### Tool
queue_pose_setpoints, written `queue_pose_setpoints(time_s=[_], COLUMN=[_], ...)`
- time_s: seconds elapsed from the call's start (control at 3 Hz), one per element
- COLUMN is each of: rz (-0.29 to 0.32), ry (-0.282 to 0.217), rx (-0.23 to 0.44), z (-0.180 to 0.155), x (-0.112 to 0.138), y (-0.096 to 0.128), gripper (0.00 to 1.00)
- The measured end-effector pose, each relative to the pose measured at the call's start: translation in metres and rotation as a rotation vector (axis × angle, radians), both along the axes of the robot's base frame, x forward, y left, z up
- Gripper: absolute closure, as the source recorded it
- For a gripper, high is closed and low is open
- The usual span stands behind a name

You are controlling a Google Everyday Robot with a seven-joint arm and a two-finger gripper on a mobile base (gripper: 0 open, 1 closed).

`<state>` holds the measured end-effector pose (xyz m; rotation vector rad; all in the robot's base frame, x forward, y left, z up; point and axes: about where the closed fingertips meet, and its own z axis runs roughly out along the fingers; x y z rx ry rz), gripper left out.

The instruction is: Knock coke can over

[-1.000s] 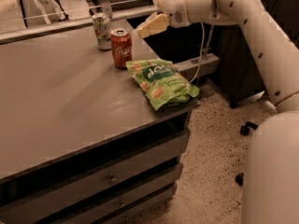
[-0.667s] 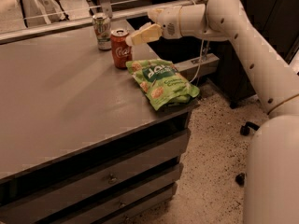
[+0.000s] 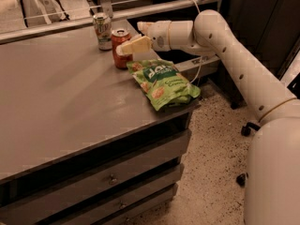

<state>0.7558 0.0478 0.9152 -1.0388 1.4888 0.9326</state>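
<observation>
The coke can (image 3: 120,60) is a small red can with a silver top. It stands upright on the grey table (image 3: 61,107), near the far right edge. My gripper (image 3: 126,47) reaches in from the right on the white arm (image 3: 225,46). Its cream tip is in front of the can's middle, touching it or nearly so. A pale green-and-white soda can (image 3: 102,30) stands upright just behind and to the left of the coke can.
A green chip bag (image 3: 164,82) lies flat on the table's right edge, just in front of the coke can and below my gripper. A metal rail (image 3: 56,22) runs along the table's far side. Drawers (image 3: 108,177) are under the table.
My gripper has moved left and down towards the coke can, from beside it to in front of its middle. The can still stands upright in the same place.
</observation>
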Motion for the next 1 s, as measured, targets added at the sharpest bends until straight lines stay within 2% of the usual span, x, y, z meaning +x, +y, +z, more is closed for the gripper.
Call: queue_pose_setpoints(time_s=[0.33, 0.67, 1.0], rz=[0.055, 0.082, 0.086], ry=[0.009, 0.018, 0.004], rx=[0.005, -0.015, -0.082], z=[-0.0090, -0.0153, -0.0110], x=[-0.0083, -0.0140, -0.0174], y=[0.0183, 0.0278, 0.0254], gripper=[0.15, 0.35, 0.59])
